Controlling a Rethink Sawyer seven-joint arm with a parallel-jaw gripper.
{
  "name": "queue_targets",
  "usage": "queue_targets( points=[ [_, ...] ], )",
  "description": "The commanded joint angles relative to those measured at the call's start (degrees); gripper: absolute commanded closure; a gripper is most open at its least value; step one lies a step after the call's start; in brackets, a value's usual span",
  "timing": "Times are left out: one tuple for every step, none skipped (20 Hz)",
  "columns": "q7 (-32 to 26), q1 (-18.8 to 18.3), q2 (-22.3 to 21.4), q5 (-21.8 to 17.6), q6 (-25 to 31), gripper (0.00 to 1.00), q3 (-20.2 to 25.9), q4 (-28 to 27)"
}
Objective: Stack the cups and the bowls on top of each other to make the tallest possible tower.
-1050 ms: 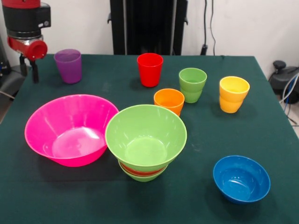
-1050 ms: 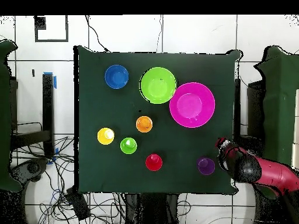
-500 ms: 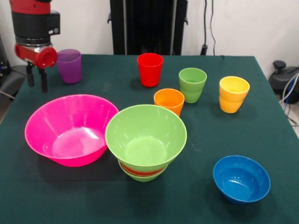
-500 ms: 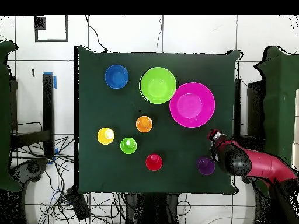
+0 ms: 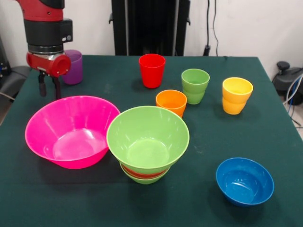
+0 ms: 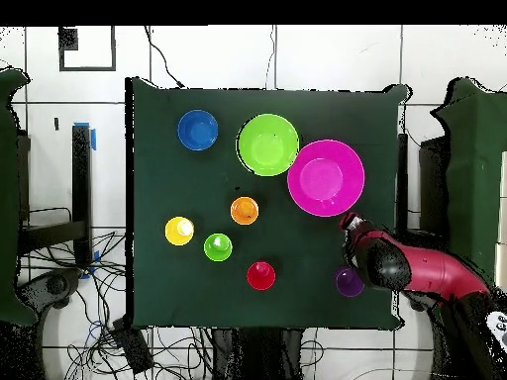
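Seen from the front, left to right across the green table: at ten o'clock, claw hanging just above the far rim of the huge pink bowl, its two dark fingers wide open and holding nothing. Behind it, partly hidden, purple cup. At centre, touching the pink bowl, the tower: large green bowl nested over a red-orange and a small green one. Toward twelve o'clock, red cup; just beyond the tower, orange cup. At two o'clock, light green cup and yellow cup. At five o'clock, well apart, blue bowl.
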Motion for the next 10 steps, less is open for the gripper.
queue_targets(
  points=[
    [0.8,0.9,3.1,1.3,-2.5,0.0,4.0,-2.3],
    [0.7,0.8,3.0,1.3,-2.4,0.0,4.2,-2.1],
    [0.6,0.8,3.2,1.2,-2.5,0.0,4.1,-2.1],
    [0.7,0.9,3.5,1.0,-2.8,0.0,3.8,-2.2],
    [0.5,1.3,4.2,0.3,-2.9,0.0,3.1,-2.9],
    [0.7,1.7,4.6,-0.3,-3.7,0.0,2.5,-3.2],
    [0.8,1.3,5.2,-0.2,-4.0,0.0,2.8,-3.3],
    [0.7,1.6,5.1,-0.4,-4.0,0.0,2.5,-3.3],
    [0.7,1.8,5.1,-0.6,-4.0,0.0,2.1,-3.4],
    [0.9,1.8,5.0,-0.5,-4.2,0.0,2.1,-3.3]
  ],
)
